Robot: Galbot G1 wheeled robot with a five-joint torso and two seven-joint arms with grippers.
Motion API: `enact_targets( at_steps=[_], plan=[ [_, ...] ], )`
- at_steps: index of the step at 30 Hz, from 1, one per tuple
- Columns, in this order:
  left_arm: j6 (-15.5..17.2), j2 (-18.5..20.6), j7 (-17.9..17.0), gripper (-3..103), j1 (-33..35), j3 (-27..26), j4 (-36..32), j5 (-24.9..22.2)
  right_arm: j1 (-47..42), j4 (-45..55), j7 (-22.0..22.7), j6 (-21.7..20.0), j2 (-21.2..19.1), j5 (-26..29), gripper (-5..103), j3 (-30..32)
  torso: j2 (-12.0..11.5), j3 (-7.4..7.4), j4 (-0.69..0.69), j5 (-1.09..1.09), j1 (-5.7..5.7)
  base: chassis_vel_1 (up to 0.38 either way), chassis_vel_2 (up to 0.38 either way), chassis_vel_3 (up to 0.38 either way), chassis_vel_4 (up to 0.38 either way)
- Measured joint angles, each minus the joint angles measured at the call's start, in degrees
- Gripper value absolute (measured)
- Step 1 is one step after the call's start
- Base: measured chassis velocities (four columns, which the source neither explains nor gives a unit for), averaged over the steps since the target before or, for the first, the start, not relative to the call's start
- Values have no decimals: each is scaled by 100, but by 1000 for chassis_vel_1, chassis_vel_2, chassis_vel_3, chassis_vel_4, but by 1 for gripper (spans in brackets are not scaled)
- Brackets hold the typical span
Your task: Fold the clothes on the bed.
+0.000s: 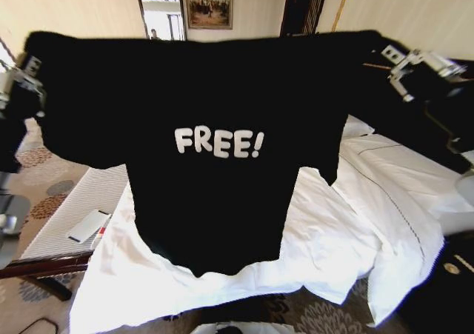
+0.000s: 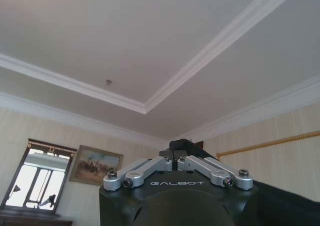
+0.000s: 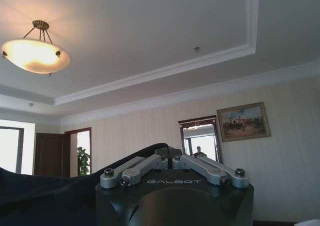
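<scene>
The clothes are one black T-shirt (image 1: 215, 112) with white "FREE!" lettering, held up spread wide by its shoulders. Its hem hangs down over the white duvet of the bed (image 1: 370, 201). At the shirt's left shoulder my left gripper (image 1: 28, 69) is shut on the cloth. My right gripper (image 1: 386, 52) is shut on the other shoulder. In the left wrist view the gripper (image 2: 174, 159) points at the ceiling, its fingers pinching black cloth (image 2: 186, 145). The right wrist view shows the other gripper (image 3: 168, 157) shut too, with the shirt (image 3: 45, 196) trailing away beside it.
A pale chaise longue (image 1: 81, 193) stands left of the bed with a white flat object (image 1: 89, 225) on it. The dark headboard (image 1: 385, 104) and pillows (image 1: 355, 127) lie at the right. Patterned carpet (image 1: 44, 164) runs along the left and the near side.
</scene>
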Motion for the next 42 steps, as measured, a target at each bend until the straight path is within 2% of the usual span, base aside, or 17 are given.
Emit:
enact_targets(
  at_steps=[1, 5, 8, 10, 14, 16, 19, 26, 30, 36, 40, 42],
  plan=[
    [0, 0, 0, 0, 0, 0, 0, 0, 0, 0, 0, 0, 0, 0, 0, 0, 0, 0, 0, 0, 0, 0, 0, 0, 0],
    [60, 404, -274, 0, -94, 55, 1, -474, 15, -4, 136, -104, -262, 58, 0, -193, 0, 0, 0, 0, 0, 0, 0, 0, 0],
    [60, 511, -378, 0, -119, 30, 1, -581, 82, -5, 138, -140, -338, 75, 0, -276, 0, 0, 0, 0, 0, 0, 0, 0, 0],
    [57, 528, -481, 0, -122, 167, 2, -552, 313, -6, 141, -156, -345, 25, 0, -600, 0, 0, 1, 0, 0, 0, 0, 0, 0],
    [21, 548, -504, 0, -100, 403, 3, -260, 610, -9, 150, -163, -348, -212, 0, -1131, 0, 0, 1, -1, 0, 0, 0, 0, 0],
    [13, 605, -504, 0, -137, 421, 3, -263, 731, -10, 143, -168, -363, -337, 0, -1325, 0, 0, 1, -1, 0, 0, 0, 0, 0],
    [12, 649, -504, 0, -222, 421, 3, -399, 788, -10, 139, -170, -353, -353, 0, -1365, 0, 0, 1, 0, 1, 0, 0, 0, 0],
    [48, 561, -523, 0, -423, 407, 3, -601, 397, -11, 120, -182, -79, -401, 0, -929, 0, 0, 0, 0, 0, 0, 0, 0, 0],
    [-159, 450, -183, 0, -469, 130, 3, -650, 300, -11, -262, 42, -11, -415, 0, -545, 0, 0, 1, 0, 0, 0, 0, 0, 0],
    [-359, 296, 161, 0, -420, 0, 4, -721, 60, -11, -546, 180, 89, -411, 0, -170, 0, 0, 1, -1, 0, 0, 0, 0, 0],
    [-518, 65, 611, 0, -289, -11, 5, -696, -537, -13, -798, 300, 322, -511, 0, 471, 0, 0, 1, 0, 0, 0, 0, 0, 0],
    [-520, 3, 707, 0, -241, -32, 5, -697, -692, -14, -848, 322, 397, -524, 0, 621, 0, 0, 0, 0, 0, 0, 0, 0, 0]
  ],
)
